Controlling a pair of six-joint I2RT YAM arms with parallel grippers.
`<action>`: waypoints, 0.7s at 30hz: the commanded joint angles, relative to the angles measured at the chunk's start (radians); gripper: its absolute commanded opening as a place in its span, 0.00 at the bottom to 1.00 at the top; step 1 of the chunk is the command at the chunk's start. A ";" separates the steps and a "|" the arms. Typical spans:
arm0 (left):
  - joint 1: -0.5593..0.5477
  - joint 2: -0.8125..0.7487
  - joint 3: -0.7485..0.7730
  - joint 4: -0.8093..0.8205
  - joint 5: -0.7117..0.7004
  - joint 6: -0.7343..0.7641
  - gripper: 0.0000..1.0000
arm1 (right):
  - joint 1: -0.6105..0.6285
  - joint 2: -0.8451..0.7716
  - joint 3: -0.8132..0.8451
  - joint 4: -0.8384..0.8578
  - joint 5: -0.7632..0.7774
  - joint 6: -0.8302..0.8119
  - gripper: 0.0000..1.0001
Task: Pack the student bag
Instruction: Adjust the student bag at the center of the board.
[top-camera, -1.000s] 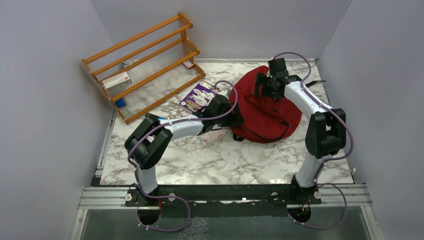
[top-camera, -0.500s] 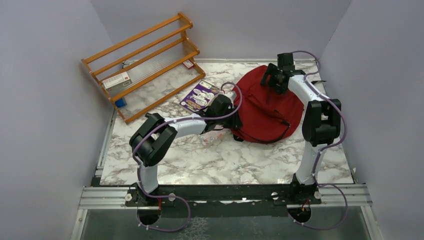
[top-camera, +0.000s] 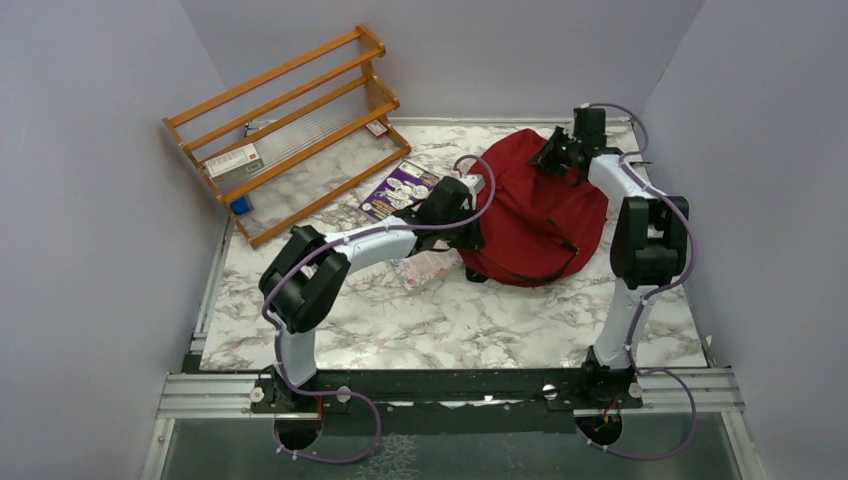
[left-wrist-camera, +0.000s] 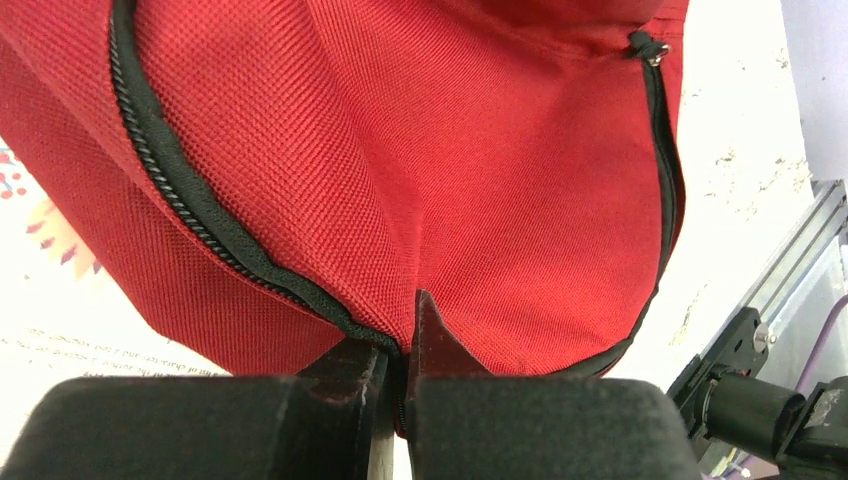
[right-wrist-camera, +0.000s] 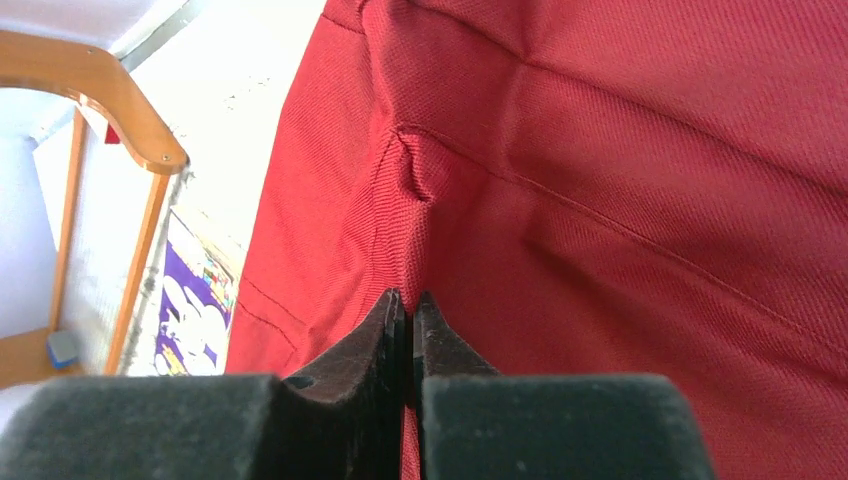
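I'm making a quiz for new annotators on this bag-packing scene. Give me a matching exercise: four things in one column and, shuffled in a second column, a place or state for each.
Column 1
1. wooden rack
2. purple book
3. left gripper
4. right gripper

Column 2
A. shut on a plain red fold of the student bag
B. flat on the table, between rack and bag
C. far left corner of the table
D. shut on the bag's black zipper edge

Pairs: 1-C, 2-B, 3-D, 4-A
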 joint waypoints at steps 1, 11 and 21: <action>-0.001 -0.026 0.135 -0.116 0.002 0.123 0.01 | -0.035 -0.128 -0.056 0.047 0.029 -0.020 0.05; 0.116 0.032 0.468 -0.339 0.051 0.257 0.00 | -0.042 -0.479 -0.178 -0.112 0.386 -0.008 0.01; 0.224 0.226 0.983 -0.611 0.177 0.353 0.00 | -0.042 -0.798 -0.294 -0.299 0.458 -0.002 0.01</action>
